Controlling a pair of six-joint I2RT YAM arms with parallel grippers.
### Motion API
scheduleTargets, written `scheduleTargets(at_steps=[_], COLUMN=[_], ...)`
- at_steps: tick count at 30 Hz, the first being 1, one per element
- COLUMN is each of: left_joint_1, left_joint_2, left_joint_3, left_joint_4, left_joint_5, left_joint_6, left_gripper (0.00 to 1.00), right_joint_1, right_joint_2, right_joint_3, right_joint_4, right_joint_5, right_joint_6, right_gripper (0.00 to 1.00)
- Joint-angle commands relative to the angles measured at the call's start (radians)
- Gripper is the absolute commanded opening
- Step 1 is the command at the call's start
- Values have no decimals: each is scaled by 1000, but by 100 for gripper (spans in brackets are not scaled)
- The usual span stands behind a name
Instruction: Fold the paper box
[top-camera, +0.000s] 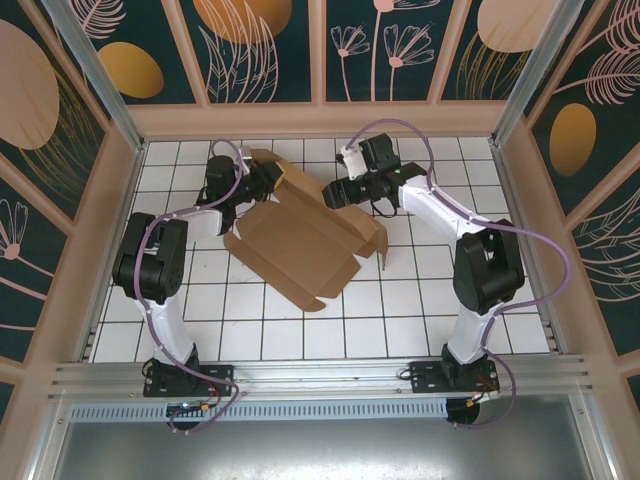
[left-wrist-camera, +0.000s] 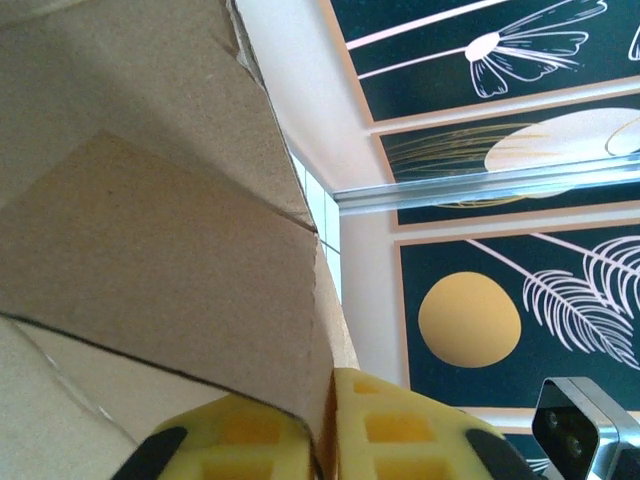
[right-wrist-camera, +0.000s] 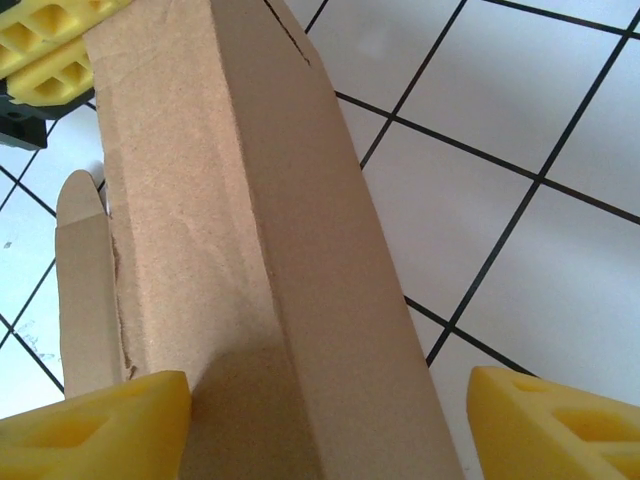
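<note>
Most of the folding is left, I'd say: the paper box (top-camera: 300, 245) lies largely flat as an open sheet on the tiled bench (top-camera: 400, 320), towards the far middle between the two arms, with only its far right edge looking lifted into a strip. At the far left corner the left jaws are pinching a cardboard flap between their yellow pads (left-wrist-camera: 250, 440), while the right jaws stand spread astride that raised strip, not gripping it. No walls stand locked, no lid is closed, and the near flaps lie flat.
</note>
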Motion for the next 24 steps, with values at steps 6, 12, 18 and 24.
scheduleTargets(at_steps=[6, 12, 18, 24], left_joint_1=[4, 3, -22, -52], left_joint_2=[7, -15, 1, -5], left_joint_3=[13, 19, -17, -30], left_joint_4=[-16, -109, -10, 71], left_joint_5=[122, 168, 168, 136], left_joint_6=[91, 181, 122, 68], left_gripper=[36, 40, 41, 37], right_joint_1=[5, 4, 4, 4], right_joint_2=[34, 35, 38, 33], right_joint_3=[-8, -2, -11, -19], right_joint_4=[-20, -27, -23, -20], right_joint_5=[-61, -87, -106, -122], right_joint_6=[-6, -23, -24, -23], right_gripper=[63, 62, 62, 61])
